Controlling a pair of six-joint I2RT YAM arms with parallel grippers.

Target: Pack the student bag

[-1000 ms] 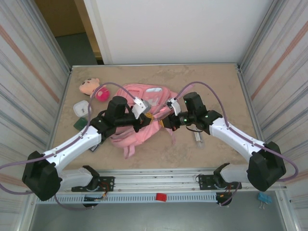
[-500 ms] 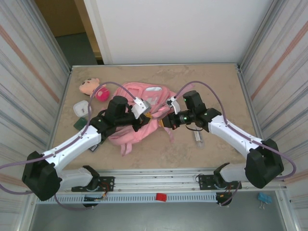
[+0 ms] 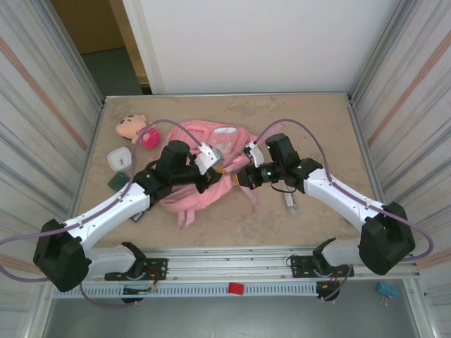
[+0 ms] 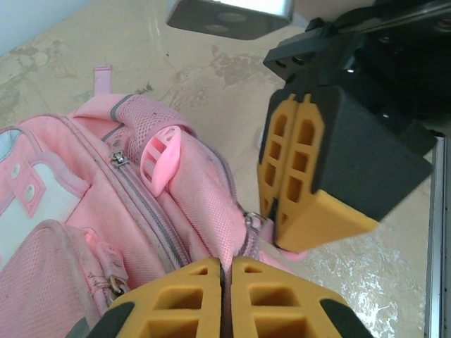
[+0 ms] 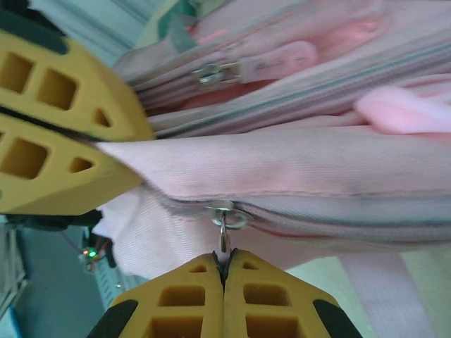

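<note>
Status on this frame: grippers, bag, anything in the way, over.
Both shut: left gripper on student bag fabric, right gripper on its zipper pull. Plush doll lies left, apart.

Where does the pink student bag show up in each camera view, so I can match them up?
Top external: the student bag lies around the centre of the picture.
Left wrist: the student bag takes up the left and lower part.
Right wrist: the student bag spans the frame, fabric and zippers up close.
Shared landmark: the right end effector, shut on the bag's zipper pull.
</note>
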